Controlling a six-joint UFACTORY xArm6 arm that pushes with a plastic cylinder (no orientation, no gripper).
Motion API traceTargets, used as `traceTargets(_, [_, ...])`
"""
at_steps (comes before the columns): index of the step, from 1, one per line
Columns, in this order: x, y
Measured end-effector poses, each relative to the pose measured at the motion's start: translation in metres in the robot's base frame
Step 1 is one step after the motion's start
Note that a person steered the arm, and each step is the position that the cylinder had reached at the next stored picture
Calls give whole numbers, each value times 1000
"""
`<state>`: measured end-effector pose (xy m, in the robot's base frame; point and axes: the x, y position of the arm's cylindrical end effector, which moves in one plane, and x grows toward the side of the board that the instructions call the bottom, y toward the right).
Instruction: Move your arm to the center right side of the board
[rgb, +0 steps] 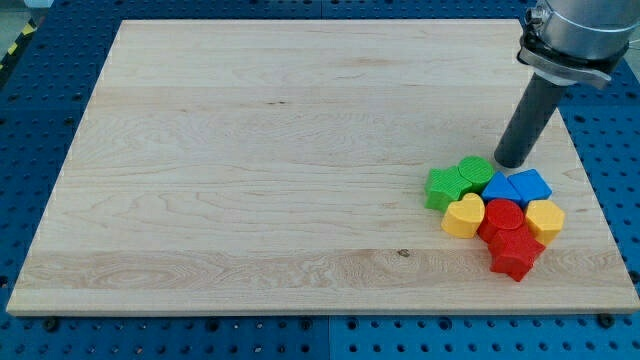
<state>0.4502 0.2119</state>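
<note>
Tool state first: no jaws here, just a straight dark rod, so nothing to open or close and it holds nothing; my tip (514, 163) sits on the bench (260, 180) at the right-middle of the frame, just above the block cluster. Tip looks to be touching or very nearly touching the green round-ish block (477, 169) and the blue block (530, 185) below it; can't tell contact for sure. Spreading outward: second blue block (499, 188) beside that, green star-like block (444, 188) at the cluster's left, yellow heart (463, 216) under it, red round block (503, 216) in the middle, another yellow block (546, 219) at the right, red star-like block (514, 255) at the bottom. All packed tight, lower right of frame. Task's thing is the arm itself, already about centre right of the board, so judged nearly or fully done. Handling guess: rod is stiff, nothing to grasp; blocks look light and slide easily on smooth wood, so any small drift downward would likely shove the cluster. Rest of bench bare wood, blue perforated surface (60, 60) around it.
</note>
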Motion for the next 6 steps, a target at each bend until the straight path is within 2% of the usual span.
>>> traceTargets(1, [-20, -2])
traceTargets(2, [-33, -29])
traceTargets(3, [-36, -17])
traceTargets(5, [-29, 79])
traceTargets(6, [-22, 88])
